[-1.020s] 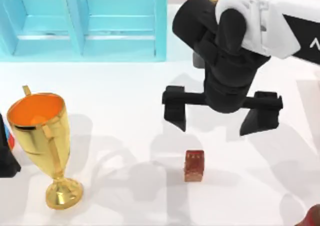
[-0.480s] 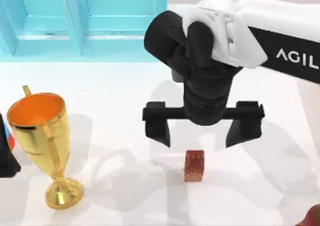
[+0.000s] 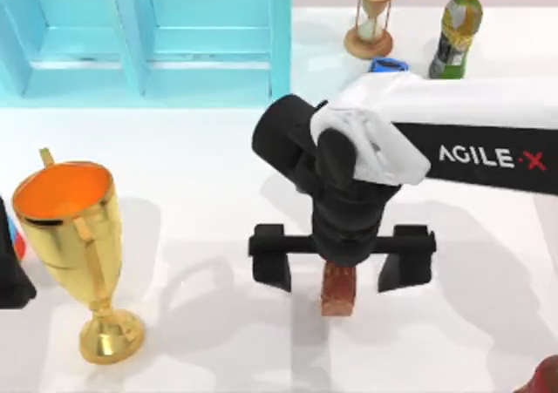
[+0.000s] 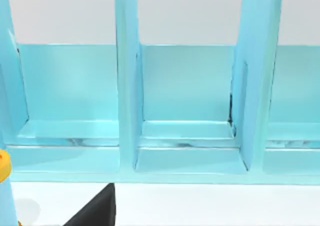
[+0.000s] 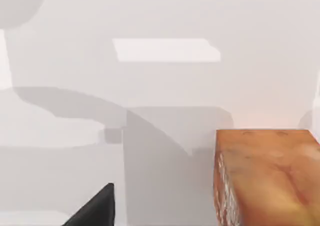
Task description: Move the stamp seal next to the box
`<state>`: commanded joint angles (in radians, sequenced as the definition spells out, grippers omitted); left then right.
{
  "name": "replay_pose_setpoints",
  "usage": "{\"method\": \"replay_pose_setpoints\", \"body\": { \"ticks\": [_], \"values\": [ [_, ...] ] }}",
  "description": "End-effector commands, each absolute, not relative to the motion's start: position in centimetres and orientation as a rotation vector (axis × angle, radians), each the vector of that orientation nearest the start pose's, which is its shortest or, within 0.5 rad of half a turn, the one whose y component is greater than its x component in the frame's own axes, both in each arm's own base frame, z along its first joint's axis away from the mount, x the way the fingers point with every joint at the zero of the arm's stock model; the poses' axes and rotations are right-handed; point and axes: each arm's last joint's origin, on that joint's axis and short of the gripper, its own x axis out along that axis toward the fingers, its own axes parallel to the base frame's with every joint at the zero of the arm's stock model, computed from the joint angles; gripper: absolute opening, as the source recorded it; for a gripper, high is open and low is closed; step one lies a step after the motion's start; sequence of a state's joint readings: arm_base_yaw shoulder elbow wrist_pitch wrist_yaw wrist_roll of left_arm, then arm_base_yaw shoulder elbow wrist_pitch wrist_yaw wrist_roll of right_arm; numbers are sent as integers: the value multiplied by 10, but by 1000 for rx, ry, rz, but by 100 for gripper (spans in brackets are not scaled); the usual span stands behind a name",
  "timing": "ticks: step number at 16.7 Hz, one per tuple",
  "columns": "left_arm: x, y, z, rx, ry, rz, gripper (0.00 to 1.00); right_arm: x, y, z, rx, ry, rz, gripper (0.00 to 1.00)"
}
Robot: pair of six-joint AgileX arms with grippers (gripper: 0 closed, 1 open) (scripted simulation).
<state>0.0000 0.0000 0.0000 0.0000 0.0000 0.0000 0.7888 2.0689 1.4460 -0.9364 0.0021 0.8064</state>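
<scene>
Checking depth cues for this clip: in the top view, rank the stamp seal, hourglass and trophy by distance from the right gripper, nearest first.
1. Stamp seal: between the open fingers of the right gripper.
2. Trophy: on the table's left side.
3. Hourglass: at the back, right of the blue box.

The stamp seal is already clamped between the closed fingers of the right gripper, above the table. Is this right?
Not quite. In the top view the right gripper is spread open, its fingers either side of the stamp seal, which rests unclamped on the table.
</scene>
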Motion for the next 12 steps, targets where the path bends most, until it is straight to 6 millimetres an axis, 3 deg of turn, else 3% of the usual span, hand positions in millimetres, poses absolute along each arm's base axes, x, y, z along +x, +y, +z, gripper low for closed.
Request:
{"method": "replay_pose_setpoints", "body": {
  "ticks": [2, 6, 12],
  "values": [
    [106, -1, 160, 0, 0, 0, 100, 268, 275, 124, 9, 1569, -7, 100],
    [106, -1, 160, 0, 0, 0, 100, 268, 275, 122, 8, 1571, -8, 100],
    [106, -1, 160, 0, 0, 0, 100, 268, 275, 122, 8, 1571, -8, 55]
  ]
}}
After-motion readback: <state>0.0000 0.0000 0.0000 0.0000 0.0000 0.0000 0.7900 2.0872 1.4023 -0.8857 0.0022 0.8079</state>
